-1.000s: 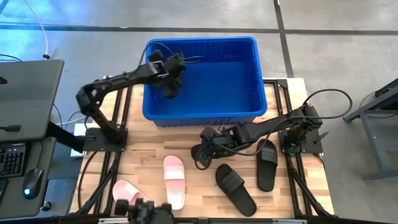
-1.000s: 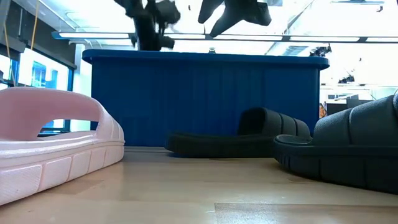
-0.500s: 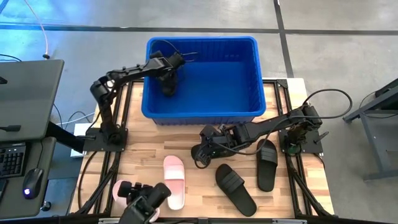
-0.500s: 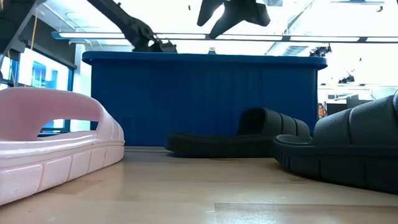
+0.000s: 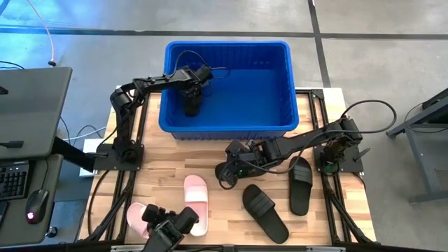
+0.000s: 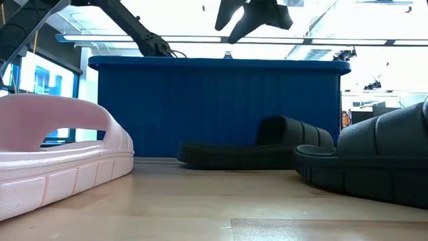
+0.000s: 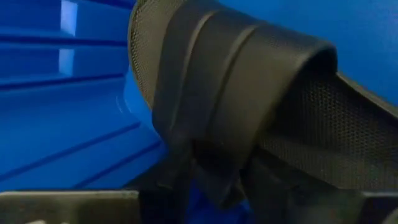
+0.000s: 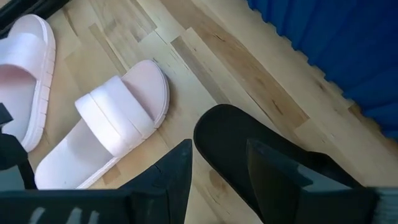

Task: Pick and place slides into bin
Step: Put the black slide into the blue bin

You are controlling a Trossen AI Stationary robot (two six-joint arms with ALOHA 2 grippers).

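Item: black slide, light, flexible foam by my guess; I take its strap. Right gripper jaws apart above it; left gripper, in bin: cannot tell.

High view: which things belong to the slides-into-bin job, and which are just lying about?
Job: blue bin; black slide inside it, under the left gripper; three black slides and two pink slides on the table; right gripper over the table.
Lying about: keyboard, mouse, grey desk.
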